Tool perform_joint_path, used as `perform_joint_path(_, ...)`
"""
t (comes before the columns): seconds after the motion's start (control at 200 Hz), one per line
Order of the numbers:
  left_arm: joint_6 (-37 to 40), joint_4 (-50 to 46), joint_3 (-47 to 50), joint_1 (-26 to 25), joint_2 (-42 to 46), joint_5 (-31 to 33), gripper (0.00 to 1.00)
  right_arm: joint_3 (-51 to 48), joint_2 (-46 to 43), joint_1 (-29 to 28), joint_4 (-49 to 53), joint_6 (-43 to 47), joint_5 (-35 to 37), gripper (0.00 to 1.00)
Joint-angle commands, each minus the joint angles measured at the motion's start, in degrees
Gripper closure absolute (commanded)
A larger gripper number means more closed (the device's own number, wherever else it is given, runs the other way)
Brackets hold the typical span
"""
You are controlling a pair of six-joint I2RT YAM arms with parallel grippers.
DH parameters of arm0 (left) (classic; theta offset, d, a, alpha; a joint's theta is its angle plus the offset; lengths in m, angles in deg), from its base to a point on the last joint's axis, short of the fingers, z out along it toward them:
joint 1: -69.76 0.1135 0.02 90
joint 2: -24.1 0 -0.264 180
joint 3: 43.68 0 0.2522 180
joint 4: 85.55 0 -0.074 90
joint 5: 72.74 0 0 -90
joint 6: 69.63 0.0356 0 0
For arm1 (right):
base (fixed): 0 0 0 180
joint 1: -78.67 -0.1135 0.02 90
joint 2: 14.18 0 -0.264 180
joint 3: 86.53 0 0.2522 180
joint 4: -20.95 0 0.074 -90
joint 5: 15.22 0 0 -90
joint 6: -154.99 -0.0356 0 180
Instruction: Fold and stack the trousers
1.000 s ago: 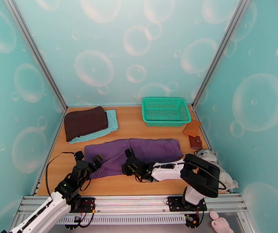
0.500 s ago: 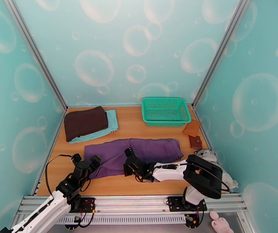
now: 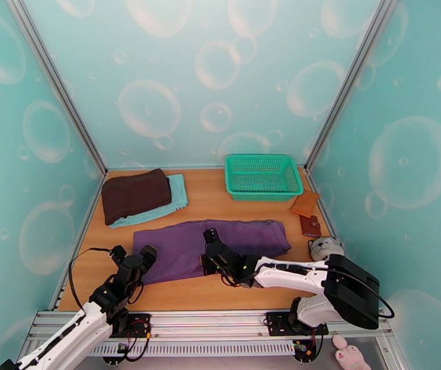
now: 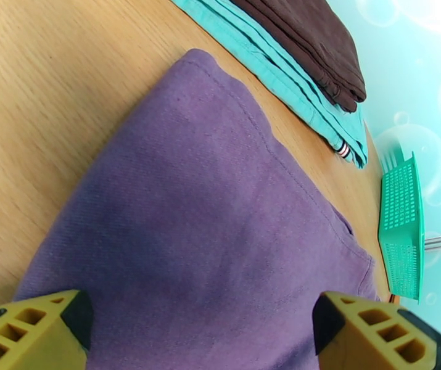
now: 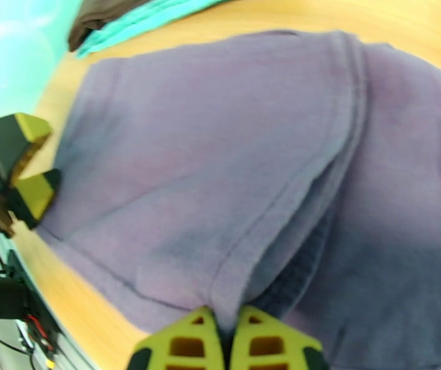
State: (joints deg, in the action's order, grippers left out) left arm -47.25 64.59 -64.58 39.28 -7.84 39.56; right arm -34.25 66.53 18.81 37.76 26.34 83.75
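The left gripper [image 4: 198, 316] is held wide open and empty over the end of the trousers [image 3: 174, 248] farthest from the green basket [image 3: 263, 192]. The right gripper [image 5: 223, 328] is closed on a raised fold along their edge away from the basket. The trousers are laid flat before the basket. Soft, light, limp cloth is expected; edges are best pinched.

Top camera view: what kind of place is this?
Probably a robot test booth, not a home: bubble-print walls on metal posts enclose a wooden table, two robot arms stand on a rail at its near edge, and purple trousers and a green basket lie on it.
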Motion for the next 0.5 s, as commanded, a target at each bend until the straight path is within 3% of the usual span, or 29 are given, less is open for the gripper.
perform_joint_path(0.0,-1.0,-5.5,0.1,0.5,-1.4,1.4,0.01,-3.0,-3.2,0.3,3.7,0.1,1.1,1.0)
perform_joint_path(0.07,-0.9,-5.4,0.0,0.5,-1.4,1.3,0.01,-4.2,-4.5,0.3,4.5,-0.6,1.3,0.99)
perform_joint_path(0.12,0.1,-4.9,-0.4,0.5,-1.4,1.0,0.01,-4.8,-5.3,0.2,5.2,-1.0,1.9,0.85)
perform_joint_path(0.225,6.1,-3.1,-2.2,0.4,-1.4,-1.5,0.01,-5.1,-8.2,0.2,6.8,-1.0,3.0,0.69)
perform_joint_path(0.4,15.7,1.5,-5.7,-0.2,-1.4,-6.1,0.01,-2.2,-12.2,1.6,6.9,3.8,3.4,0.57)
perform_joint_path(0.495,19.9,5.2,-7.6,-0.3,-2.1,-7.0,0.01,0.4,-9.4,7.4,2.7,10.1,-3.6,0.55)
